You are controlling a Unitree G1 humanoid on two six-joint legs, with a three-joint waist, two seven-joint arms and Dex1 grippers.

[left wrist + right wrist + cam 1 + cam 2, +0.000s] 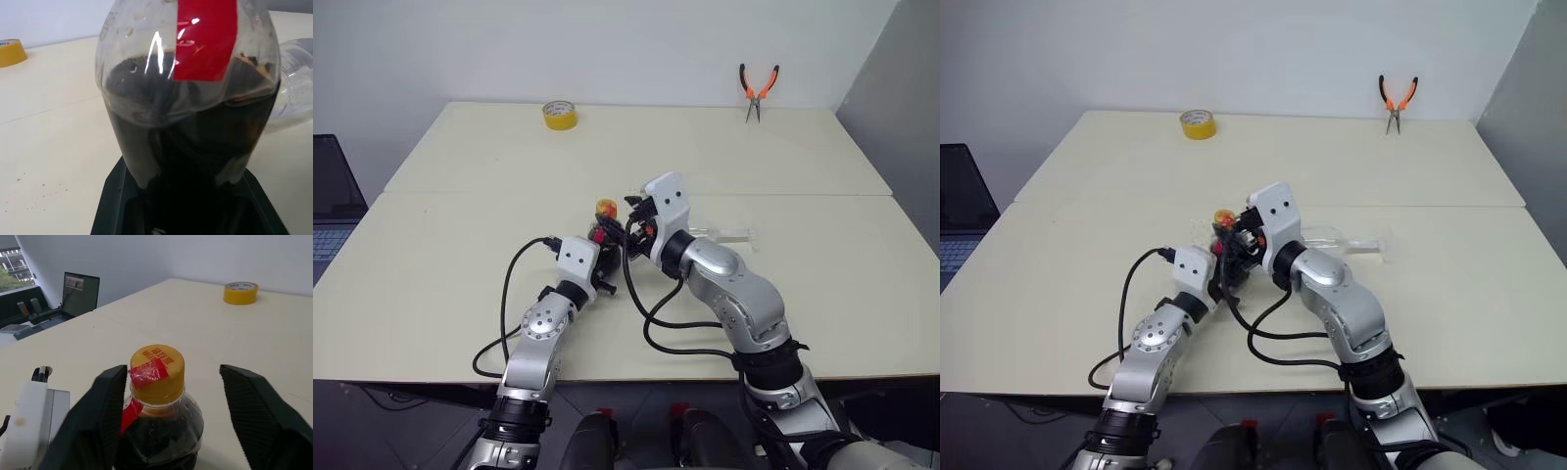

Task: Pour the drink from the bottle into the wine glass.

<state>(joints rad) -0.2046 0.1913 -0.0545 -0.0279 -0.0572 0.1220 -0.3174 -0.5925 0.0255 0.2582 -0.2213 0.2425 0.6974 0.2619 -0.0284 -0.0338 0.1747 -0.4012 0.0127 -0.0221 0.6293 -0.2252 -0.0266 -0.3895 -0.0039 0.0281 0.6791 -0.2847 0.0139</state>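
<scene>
Bottle: one, ribbed clear plastic bottle (159, 406), yellow cap (157, 366), dark drink (195, 147).
Glass: one wine glass (1347, 238) lying centre-right.
Left hand (604, 257): clamped on bottle.
Right hand (171, 396): wide, straddling cap.

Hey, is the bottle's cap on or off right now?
On. The yellow cap sits on the bottle, red seal strip across it.

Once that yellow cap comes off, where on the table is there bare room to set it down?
Free: the stretch between the tape roll and the pliers at the far edge, and the table on the left arm's outer side. Crowded: the centre, where the left gripper holds the bottle, the right gripper brackets the cap, and the wine glass lies beside them.
</scene>
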